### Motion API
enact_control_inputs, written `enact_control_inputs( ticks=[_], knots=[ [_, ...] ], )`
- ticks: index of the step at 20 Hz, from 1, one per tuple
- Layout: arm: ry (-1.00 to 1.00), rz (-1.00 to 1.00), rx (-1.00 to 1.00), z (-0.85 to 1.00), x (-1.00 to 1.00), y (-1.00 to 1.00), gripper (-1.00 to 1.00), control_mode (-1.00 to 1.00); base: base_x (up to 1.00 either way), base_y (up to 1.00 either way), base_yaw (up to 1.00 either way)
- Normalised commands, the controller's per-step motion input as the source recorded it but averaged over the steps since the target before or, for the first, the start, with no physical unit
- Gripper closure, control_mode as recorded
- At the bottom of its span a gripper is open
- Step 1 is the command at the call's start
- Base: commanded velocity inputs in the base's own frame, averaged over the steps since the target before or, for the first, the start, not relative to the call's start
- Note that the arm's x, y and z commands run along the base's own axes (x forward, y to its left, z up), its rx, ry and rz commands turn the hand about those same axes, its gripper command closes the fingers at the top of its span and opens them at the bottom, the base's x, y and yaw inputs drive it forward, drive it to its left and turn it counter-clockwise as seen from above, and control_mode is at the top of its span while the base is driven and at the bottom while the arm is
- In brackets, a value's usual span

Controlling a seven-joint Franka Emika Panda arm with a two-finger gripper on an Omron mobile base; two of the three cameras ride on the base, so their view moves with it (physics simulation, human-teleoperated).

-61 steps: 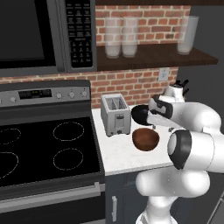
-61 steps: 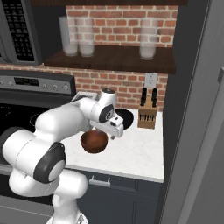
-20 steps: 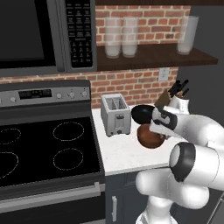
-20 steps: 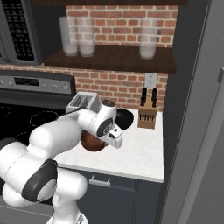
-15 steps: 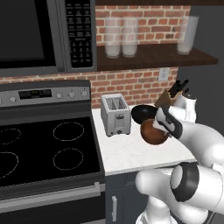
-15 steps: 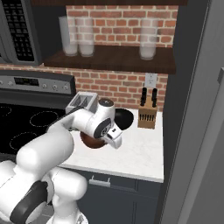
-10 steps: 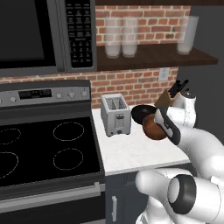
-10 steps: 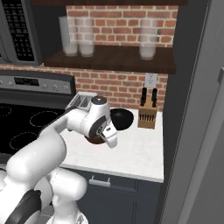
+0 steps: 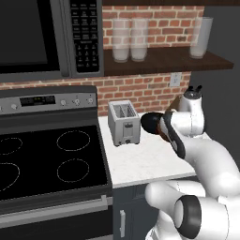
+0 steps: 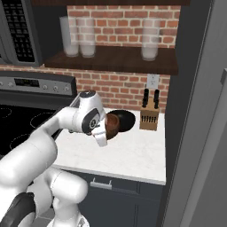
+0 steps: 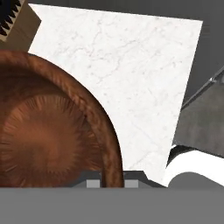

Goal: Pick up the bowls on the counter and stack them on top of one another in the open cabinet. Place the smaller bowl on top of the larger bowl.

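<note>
Reddish-brown glossy wooden bowl [image 11: 48,140] hangs above your white marbled bench [image 11: 131,65], its rim pinched in your claw [image 11: 111,177], clear of the wider black bowl [image 10: 126,119] behind it.

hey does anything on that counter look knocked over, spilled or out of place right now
Nothing looks spilled or broken. The one thing off its resting place is the reddish-brown bowl: the claw has it by the rim, above the counter. The black bowl, toaster and knife block all sit upright.
</note>
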Motion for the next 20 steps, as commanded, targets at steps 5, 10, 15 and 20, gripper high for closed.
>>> enact_control_inputs(
  ticks=[5,10,15,20],
  knots=[
    [-0.01,-0.31,0.15,0.24,0.02,-0.11,1.0,-1.0,0.0,0.0,0.0],
    [-0.08,-0.16,0.25,0.2,0.04,-0.17,1.0,-1.0,0.0,0.0,0.0],
    [-0.14,-0.02,0.23,0.07,0.19,0.0,1.0,-1.0,0.0,0.0,0.0],
    [-0.19,0.0,0.07,0.01,0.24,0.0,1.0,-1.0,0.0,0.0,0.0]
  ],
)
